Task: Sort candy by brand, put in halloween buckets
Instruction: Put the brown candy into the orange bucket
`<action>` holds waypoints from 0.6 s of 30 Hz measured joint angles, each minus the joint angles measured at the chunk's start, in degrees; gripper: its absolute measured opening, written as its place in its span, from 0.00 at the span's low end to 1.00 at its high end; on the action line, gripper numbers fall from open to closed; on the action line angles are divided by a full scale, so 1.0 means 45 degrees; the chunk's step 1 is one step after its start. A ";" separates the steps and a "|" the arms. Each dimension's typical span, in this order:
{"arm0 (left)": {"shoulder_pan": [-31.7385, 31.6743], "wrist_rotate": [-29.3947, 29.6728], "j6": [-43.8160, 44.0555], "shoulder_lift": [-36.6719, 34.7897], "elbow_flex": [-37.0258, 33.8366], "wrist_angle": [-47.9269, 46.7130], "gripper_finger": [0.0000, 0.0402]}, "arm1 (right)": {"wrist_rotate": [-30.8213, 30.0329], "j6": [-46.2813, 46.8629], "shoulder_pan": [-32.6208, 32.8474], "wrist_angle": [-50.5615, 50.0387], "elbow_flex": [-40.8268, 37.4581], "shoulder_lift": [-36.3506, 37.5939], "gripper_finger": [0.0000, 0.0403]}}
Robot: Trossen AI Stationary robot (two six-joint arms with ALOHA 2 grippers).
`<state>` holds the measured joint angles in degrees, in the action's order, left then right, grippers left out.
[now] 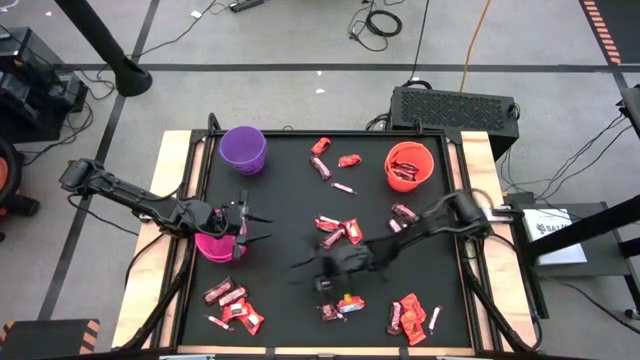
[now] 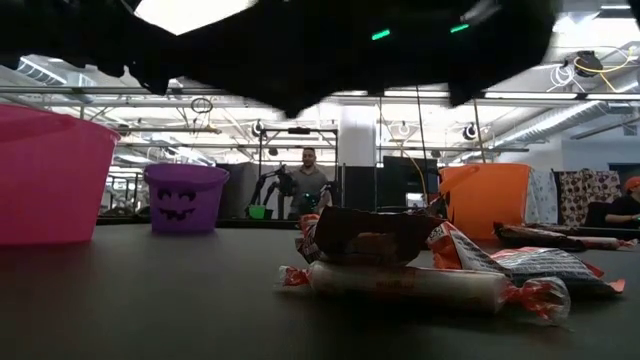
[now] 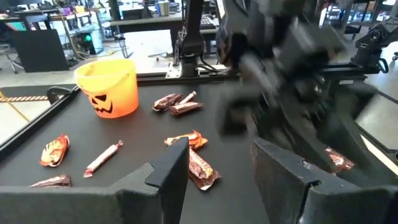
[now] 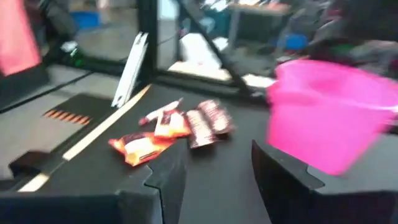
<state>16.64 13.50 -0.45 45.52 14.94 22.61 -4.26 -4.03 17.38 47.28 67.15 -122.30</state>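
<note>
1. My left pincer hangs beside the pink bucket, just over its rim. The fingers stand apart and nothing lies between them. I judge it sits there because that bucket is its drop point.

2. My right pincer reaches low over the middle of the table, toward the front. Its fingers are apart with bare mat between them, so it holds nothing. It looks placed for a pick from the candy close by.

3. The nearest candy is a small heap just in front of that pincer: a brown bar lying across a pale stick, with shiny red packets beside them. Stacked like that, the bar should come off first.

4. More candy lies in groups: a cluster mid-table, some between the purple bucket and the orange bucket, a pile at the front left near the pink bucket, and another at the front right.

5. The orange bucket already holds red pieces, I think; I cannot see into the purple or pink ones.

6. The buckets stand well apart, two at the back and one on the left, which keeps the brands from mixing. Most of the sorting is not yet done.
</note>
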 joint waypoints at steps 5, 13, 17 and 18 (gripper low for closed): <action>0.0000 -0.0002 -0.0028 0.0000 0.0000 -0.0100 0.44 | 0.2403 -0.1023 -0.0532 -0.2744 0.3624 -0.2011 0.42; -0.0005 0.0002 -0.0025 0.0001 0.0000 -0.0235 0.44 | 0.4000 -0.0926 -0.1282 -0.3509 0.7513 -0.4734 0.42; 0.0000 0.0003 -0.0104 0.0000 0.0000 -0.0434 0.44 | 0.4197 -0.0895 -0.1378 -0.3631 0.8655 -0.5834 0.42; -0.0005 0.0003 -0.0104 0.0000 0.0000 -0.0514 0.44 | 0.4432 -0.0943 -0.1382 -0.3655 0.8857 -0.6066 0.42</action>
<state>16.62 13.52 -0.92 45.52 14.94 20.30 15.68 -8.28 11.16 30.83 107.01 -149.59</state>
